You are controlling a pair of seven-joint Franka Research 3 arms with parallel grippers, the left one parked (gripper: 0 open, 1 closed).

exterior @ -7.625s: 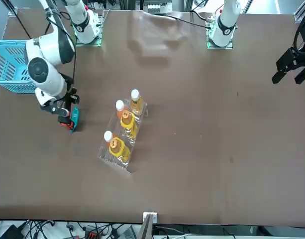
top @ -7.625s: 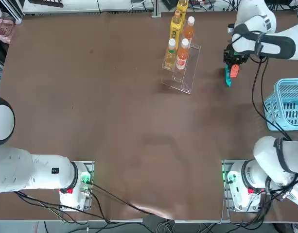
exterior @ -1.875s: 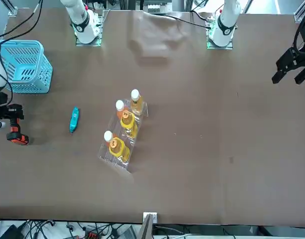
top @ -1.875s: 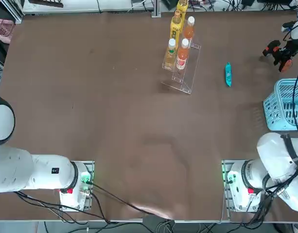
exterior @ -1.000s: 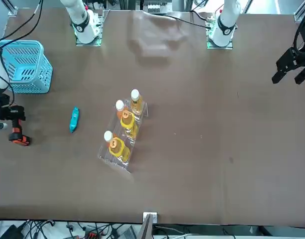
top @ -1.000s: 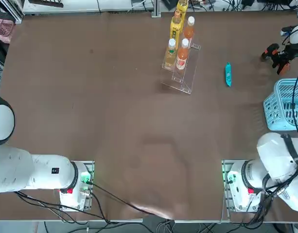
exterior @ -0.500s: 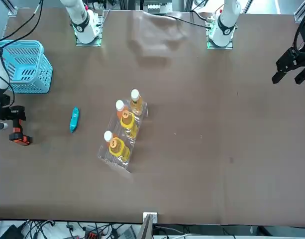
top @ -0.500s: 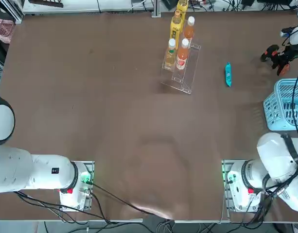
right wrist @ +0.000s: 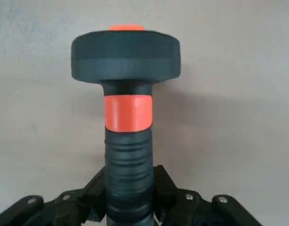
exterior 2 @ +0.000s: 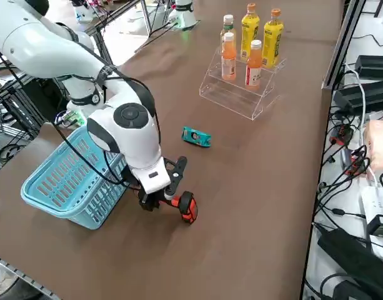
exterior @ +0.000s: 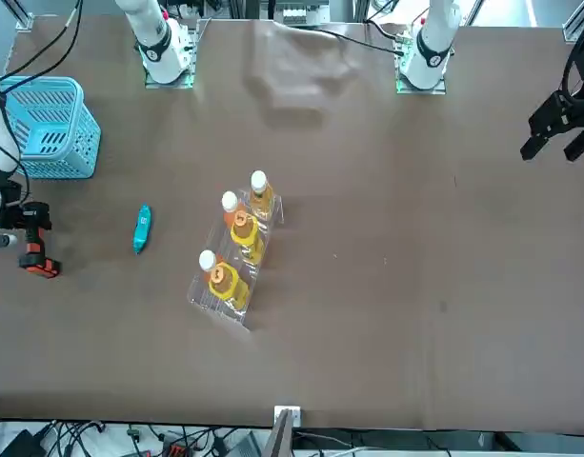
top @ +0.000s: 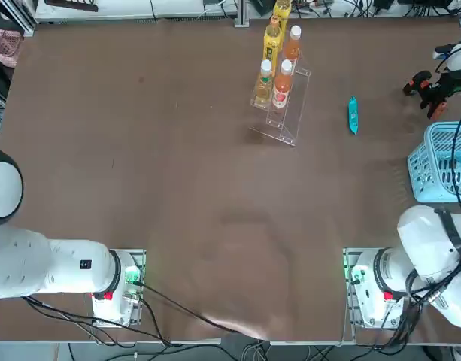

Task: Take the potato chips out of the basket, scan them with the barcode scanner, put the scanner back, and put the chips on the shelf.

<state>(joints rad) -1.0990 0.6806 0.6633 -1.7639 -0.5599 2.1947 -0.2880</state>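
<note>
My right gripper [right wrist: 128,197] is shut on the barcode scanner [right wrist: 126,55], gripping its ribbed black handle below the orange band. In the right side view the gripper [exterior 2: 161,197] holds the scanner [exterior 2: 187,207] low over the table beside the basket [exterior 2: 66,181]. The light blue basket [top: 444,162] sits at the table's right edge. The teal packet of potato chips [top: 353,115] lies flat on the table between the scanner [top: 420,81] and the shelf [top: 286,113], apart from both. The clear shelf [exterior: 236,276] holds several bottles.
Orange and yellow drink bottles [exterior 2: 253,44] stand on the shelf's back tiers. Cables and power strips [exterior 2: 360,94] run along the right table edge in the right side view. Open brown table [top: 177,188] stretches left of the shelf.
The gripper and scanner have moved well sideways and lower, ending near the basket. The chips packet and shelf have not moved.
</note>
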